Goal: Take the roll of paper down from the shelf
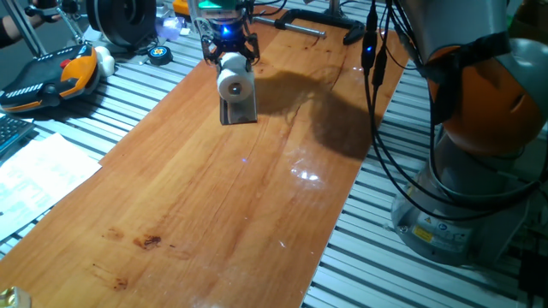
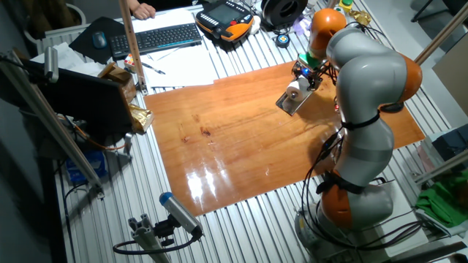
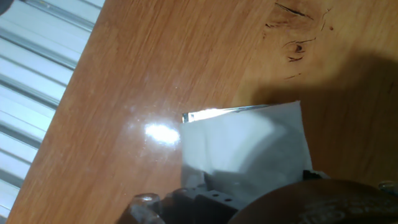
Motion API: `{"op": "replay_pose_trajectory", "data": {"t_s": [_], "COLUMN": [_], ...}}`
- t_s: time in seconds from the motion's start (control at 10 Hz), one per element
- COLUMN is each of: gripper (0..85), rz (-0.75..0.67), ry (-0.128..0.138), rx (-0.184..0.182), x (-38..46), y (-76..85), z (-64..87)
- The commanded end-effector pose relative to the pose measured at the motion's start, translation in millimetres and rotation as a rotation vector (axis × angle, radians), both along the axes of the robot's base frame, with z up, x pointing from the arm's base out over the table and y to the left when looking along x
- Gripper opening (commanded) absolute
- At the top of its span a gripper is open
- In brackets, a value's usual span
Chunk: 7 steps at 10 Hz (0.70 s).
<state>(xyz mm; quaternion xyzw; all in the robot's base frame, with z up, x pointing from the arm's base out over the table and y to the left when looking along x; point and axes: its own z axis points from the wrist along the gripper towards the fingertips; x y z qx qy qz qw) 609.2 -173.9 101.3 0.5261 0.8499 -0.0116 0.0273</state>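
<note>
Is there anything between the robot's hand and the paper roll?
Nothing shows between them. In one fixed view the gripper sits right at the top of the roll of paper, which rests on the shelf.

The wooden board (image 1: 231, 197) lies bare near and left of the shelf (image 1: 238, 110). The gripper (image 1: 229, 53) crowds the roll of paper (image 1: 234, 82) from behind; hanging cables (image 1: 374, 77) and the arm's base (image 1: 467, 197) block the right.
</note>
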Motion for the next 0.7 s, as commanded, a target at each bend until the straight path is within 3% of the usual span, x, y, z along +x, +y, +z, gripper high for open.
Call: {"op": "replay_pose_trajectory", "data": {"t_s": [0.0, 0.2, 0.6], "gripper": [61.0, 45.7, 1.0], "rz": [0.005, 0.040, 0.094], "ry": [-0.001, -0.009, -0.018], "rx": [-0.002, 0.006, 0.017], "x": [-0.1, -1.0, -1.1], "y": [0.3, -0.3, 1.0], "z": [-0.6, -1.9, 2.6]}}
